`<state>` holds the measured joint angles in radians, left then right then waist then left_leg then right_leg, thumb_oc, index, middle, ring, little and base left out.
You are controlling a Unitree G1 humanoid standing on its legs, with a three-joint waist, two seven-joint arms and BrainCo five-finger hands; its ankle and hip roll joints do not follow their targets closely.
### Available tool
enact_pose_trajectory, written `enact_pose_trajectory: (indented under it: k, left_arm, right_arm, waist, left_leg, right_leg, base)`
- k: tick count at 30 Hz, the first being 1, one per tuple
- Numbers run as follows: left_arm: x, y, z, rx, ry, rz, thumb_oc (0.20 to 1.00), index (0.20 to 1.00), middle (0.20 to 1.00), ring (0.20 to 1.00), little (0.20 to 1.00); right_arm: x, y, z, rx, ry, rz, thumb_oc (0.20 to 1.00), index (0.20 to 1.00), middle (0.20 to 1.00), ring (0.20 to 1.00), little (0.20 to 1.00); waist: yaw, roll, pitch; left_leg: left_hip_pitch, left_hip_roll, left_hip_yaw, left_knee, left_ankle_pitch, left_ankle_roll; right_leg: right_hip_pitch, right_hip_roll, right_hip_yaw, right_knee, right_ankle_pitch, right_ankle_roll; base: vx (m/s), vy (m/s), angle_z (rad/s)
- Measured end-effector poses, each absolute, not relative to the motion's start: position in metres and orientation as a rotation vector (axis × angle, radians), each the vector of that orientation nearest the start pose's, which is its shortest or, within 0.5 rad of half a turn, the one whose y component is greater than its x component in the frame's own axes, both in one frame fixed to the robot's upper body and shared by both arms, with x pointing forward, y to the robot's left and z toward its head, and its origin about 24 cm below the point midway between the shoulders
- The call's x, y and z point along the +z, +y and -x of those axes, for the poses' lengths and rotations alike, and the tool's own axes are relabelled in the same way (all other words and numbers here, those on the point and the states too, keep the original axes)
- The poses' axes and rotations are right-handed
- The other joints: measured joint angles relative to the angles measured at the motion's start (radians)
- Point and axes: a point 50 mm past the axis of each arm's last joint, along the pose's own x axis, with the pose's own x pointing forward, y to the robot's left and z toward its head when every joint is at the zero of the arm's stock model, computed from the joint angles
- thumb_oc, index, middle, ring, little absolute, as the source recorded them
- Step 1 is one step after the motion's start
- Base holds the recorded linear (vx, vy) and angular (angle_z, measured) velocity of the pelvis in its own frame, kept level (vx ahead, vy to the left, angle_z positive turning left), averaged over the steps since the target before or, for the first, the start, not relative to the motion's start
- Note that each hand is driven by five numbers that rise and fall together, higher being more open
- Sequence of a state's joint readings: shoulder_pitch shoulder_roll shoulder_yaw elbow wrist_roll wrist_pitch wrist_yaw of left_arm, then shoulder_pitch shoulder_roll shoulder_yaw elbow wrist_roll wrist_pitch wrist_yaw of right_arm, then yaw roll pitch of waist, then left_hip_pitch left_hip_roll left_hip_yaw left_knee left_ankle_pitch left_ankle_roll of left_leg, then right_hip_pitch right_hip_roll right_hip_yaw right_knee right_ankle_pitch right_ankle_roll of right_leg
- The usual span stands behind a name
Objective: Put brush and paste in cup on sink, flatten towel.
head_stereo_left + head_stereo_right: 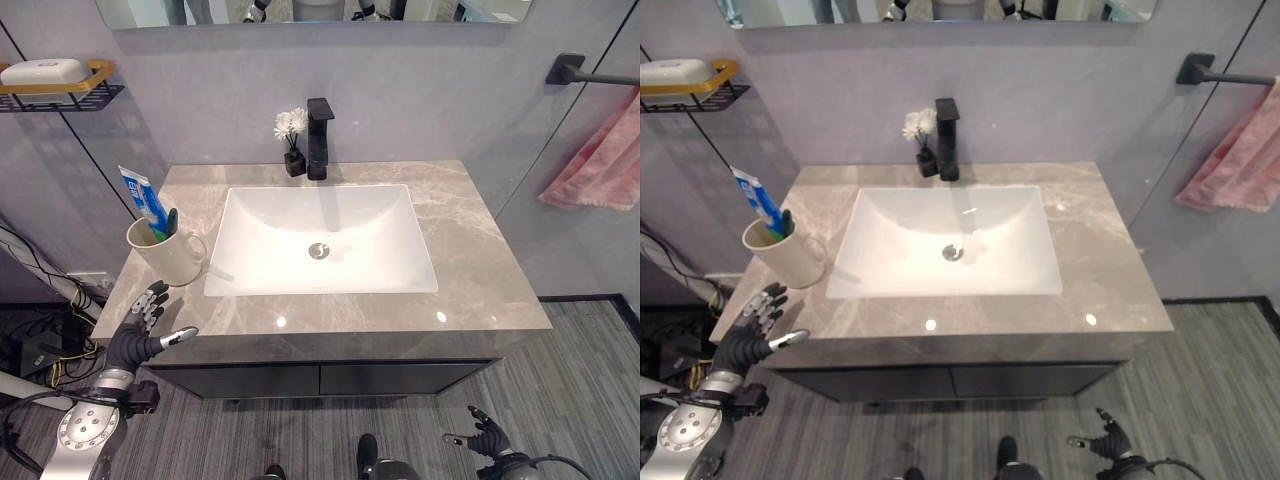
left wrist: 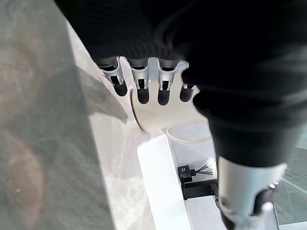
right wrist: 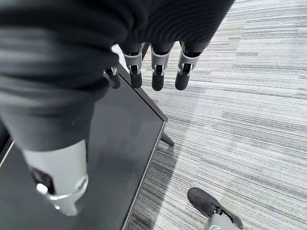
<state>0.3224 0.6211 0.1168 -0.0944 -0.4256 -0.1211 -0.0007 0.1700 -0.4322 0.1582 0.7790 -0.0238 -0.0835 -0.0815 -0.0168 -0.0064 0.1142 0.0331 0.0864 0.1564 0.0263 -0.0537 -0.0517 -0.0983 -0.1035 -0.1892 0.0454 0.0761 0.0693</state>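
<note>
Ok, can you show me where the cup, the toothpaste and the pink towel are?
cup (image 1: 165,262): left eye view, on its cream side wall.
toothpaste (image 1: 140,193): left eye view, on the blue tube's upper part.
pink towel (image 1: 600,165): left eye view, on the hanging cloth's middle.

Cream mug (image 1: 163,253), upright on the counter's left side beside the basin, handle turned toward the basin. Blue-and-white toothpaste tube (image 1: 142,199) and green-handled brush (image 1: 170,223) stand leaning inside it. Pink towel (image 1: 600,160), bunched, hangs from the far-right wall bar.

Mug (image 1: 164,254) on counter (image 1: 470,260) left of basin (image 1: 322,240), toothpaste tube (image 1: 143,200) inside; faucet (image 1: 319,138) behind basin; towel (image 1: 600,160) hanging right.
</note>
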Motion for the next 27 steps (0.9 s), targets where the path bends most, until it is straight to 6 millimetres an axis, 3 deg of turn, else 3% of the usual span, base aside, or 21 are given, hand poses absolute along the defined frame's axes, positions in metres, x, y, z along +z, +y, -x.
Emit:
enact_pose_trajectory:
  k: [7,8,9,21,27]
  left_arm:
    - [0.059,0.291,-0.189,0.129,0.063,-0.18,1.0,1.0,1.0,1.0,1.0]
    - [0.059,0.291,-0.189,0.131,0.064,-0.172,0.555,0.555,0.555,0.555,0.555]
    - [0.059,0.291,-0.189,0.131,0.064,-0.172,0.2,0.2,0.2,0.2,0.2]
    - [0.052,0.294,-0.18,0.122,0.122,-0.108,0.2,0.2,0.2,0.2,0.2]
    - [0.063,0.302,-0.184,0.088,0.12,-0.149,0.2,0.2,0.2,0.2,0.2]
  right_arm:
    - [-0.113,-0.279,-0.118,-0.069,0.873,0.513,1.0,1.0,1.0,1.0,1.0]
    - [-0.113,-0.279,-0.118,-0.069,0.873,0.513,1.0,1.0,1.0,1.0,1.0]
    - [-0.114,-0.279,-0.118,-0.069,0.874,0.512,1.0,1.0,1.0,1.0,1.0]
    - [-0.118,-0.28,-0.105,-0.058,0.914,0.524,1.0,1.0,1.0,1.0,1.0]
    - [-0.12,-0.277,-0.106,-0.017,0.929,0.54,1.0,1.0,1.0,1.0,1.0]
  waist:
    - [0.0,0.0,0.0]
    - [0.0,0.001,-0.001]
    - [0.0,0.001,-0.001]
    - [0.0,0.041,-0.047]
    - [0.001,0.045,-0.047]
  left_leg:
    - [-0.003,0.0,0.003,-0.007,0.0,0.0]
    - [-0.002,0.0,0.004,-0.01,0.0,0.0]
    - [-0.002,0.0,0.004,-0.012,0.0,0.0]
    - [-0.001,-0.009,0.018,-0.09,0.017,-0.006]
    - [-0.002,-0.012,0.013,-0.115,0.027,-0.003]
  right_leg:
    - [-0.006,0.001,0.002,-0.004,-0.001,0.001]
    - [-0.007,0.002,0.003,-0.004,-0.001,0.002]
    - [-0.007,0.002,0.003,-0.004,-0.002,0.003]
    - [0.002,0.011,0.006,-0.114,0.039,0.012]
    - [-0.004,0.012,-0.005,-0.131,0.043,0.017]
  base:
    - [0.0,0.0,0.0]
    - [0.0,0.0,0.0]
    - [0.03,0.016,0.0]
    - [0.03,0.01,-0.02]
    - [0.05,0.001,0.04]
